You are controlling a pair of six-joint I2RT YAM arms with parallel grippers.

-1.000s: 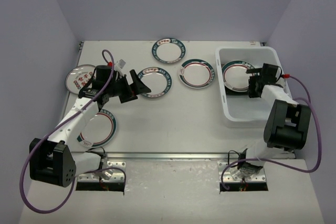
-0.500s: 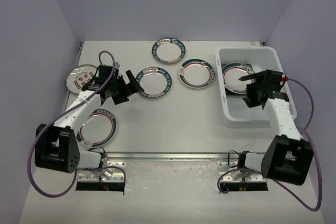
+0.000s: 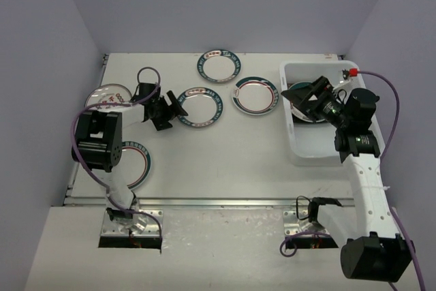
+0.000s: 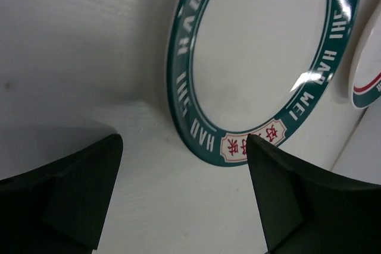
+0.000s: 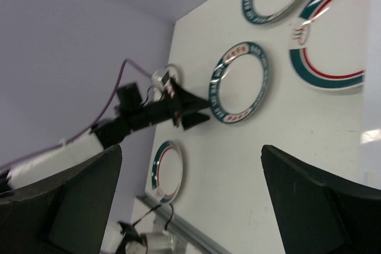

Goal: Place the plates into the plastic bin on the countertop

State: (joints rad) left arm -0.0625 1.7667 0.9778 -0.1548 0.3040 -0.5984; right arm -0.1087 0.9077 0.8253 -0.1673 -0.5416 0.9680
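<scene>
- White translucent walls of the plastic bin (image 3: 313, 155) enclose one teal-rimmed plate (image 3: 304, 114), which lies at the bin's far-left end and is half hidden from above.
- Over that plate hangs the right gripper (image 3: 294, 99). Its jaws are spread wide and there is nothing between them.
- Just left of the bin, on the countertop (image 3: 225, 161), the red-ringed plate (image 3: 255, 95) lies flat.
- The far plate (image 3: 219, 65) sits beyond it near the back edge, apart from the others.
- The middle plate (image 3: 199, 106) lies to the left of the red-ringed one, close to it.
- The left gripper (image 3: 178, 105) is low at the middle plate's left rim with its jaws apart. In the wrist view that rim (image 4: 202, 141) runs between the two fingers (image 4: 77, 200). I cannot tell whether either finger touches it.
- The medallion plate (image 3: 102, 97) lies at the table's left edge, partly behind the left arm (image 3: 95, 141).
- The near plate (image 3: 136, 165) lies closer to the bases and is also partly covered by that arm.
- A metal rail (image 3: 225, 202) runs along the near edge of the countertop.
</scene>
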